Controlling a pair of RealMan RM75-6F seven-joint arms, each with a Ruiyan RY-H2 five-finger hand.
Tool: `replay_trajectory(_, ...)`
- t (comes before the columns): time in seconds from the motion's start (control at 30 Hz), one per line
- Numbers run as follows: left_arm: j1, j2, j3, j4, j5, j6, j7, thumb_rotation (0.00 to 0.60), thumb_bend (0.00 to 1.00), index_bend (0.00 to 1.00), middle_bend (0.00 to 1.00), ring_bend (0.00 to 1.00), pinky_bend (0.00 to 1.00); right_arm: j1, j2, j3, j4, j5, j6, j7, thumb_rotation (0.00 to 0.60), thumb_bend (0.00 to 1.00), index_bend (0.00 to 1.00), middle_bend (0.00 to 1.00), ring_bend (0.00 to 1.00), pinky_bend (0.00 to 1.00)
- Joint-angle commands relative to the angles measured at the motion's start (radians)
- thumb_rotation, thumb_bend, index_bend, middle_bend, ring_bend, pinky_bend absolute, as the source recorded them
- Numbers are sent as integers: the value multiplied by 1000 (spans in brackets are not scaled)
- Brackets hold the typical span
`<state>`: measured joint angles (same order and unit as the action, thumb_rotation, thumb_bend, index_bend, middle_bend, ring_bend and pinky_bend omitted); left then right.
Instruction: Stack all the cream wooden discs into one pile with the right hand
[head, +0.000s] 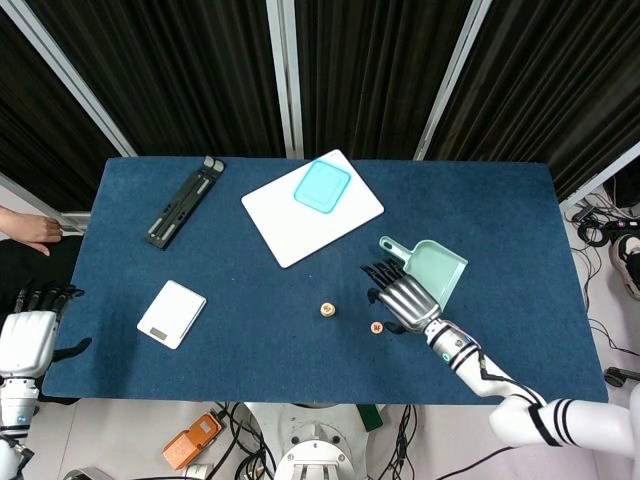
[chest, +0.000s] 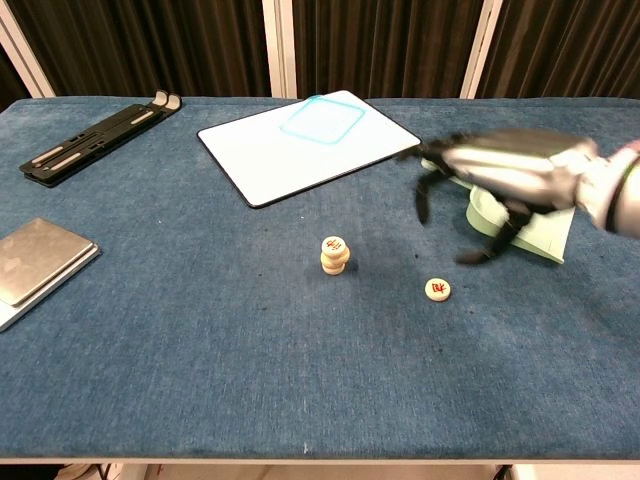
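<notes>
The right hand (chest: 500, 180) is shown raised above the table (chest: 200, 380), its fingers (chest: 424, 200) spread, pointing downward and holding nothing. A single cream disc (chest: 437, 289) lies on the cloth just below the fingertips, apart from them. The pile of cream discs (chest: 334, 254) stands to the left of the fingertips. The left hand (head: 25, 335) is seen off the table edge, fingers apart and empty.

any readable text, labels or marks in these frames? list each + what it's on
Loose cream disc: red mark on top, too small to read.
Top disc of the pile: red mark, too blurred to read.
Scale, cutting board, dustpan: no visible text.
</notes>
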<state>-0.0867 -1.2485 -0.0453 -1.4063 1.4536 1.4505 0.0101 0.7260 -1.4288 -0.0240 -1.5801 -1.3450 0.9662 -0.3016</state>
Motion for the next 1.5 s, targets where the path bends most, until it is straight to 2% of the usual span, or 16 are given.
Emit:
replay_trajectory(0.03, -2, -1, 0, -3, 5, 2, 3, 600, 73, 268, 209, 117, 12, -26, 1, -29, 0, -21, 4, 11, 600, 340, 477, 87, 0, 19)
replay_trajectory(0.17, 0, 1, 0, -10, 7, 8, 8, 600, 74, 268, 209, 117, 12, -36, -26, -36, 36, -29, -10, 12, 600, 340, 481, 87, 0, 19)
replay_trajectory(0.57, 6, 9, 2, -17, 3, 12, 12, 600, 74, 267, 209, 117, 12, -31, -101, -10, 122, -42, -52, 36, 600, 376, 483, 87, 0, 18)
replay_trajectory(0.77, 5, 10, 2, -14, 2, 11, 11, 600, 74, 268, 209, 118, 12, -25, -115, 3, 140, -40, -73, 46, 600, 439, 496, 87, 0, 18)
replay_trajectory(1.17, 5, 4, 3, -3, 0, 6, 3, 600, 73, 268, 209, 117, 12, -26, -121, 12, 148, -44, -87, 44, 600, 462, 542, 89, 0, 19)
replay_trajectory(1.3, 3, 3, 1, 0, 1, 6, 1, 600, 73, 268, 209, 117, 12, -22, -109, 33, 135, -53, -71, 49, 600, 464, 559, 95, 0, 19)
replay_trajectory(1.5, 1, 5, 0, -3, 6, 10, 1, 600, 73, 268, 209, 117, 12, 24, -88, 106, 80, -46, -76, 31, 600, 464, 559, 95, 0, 19)
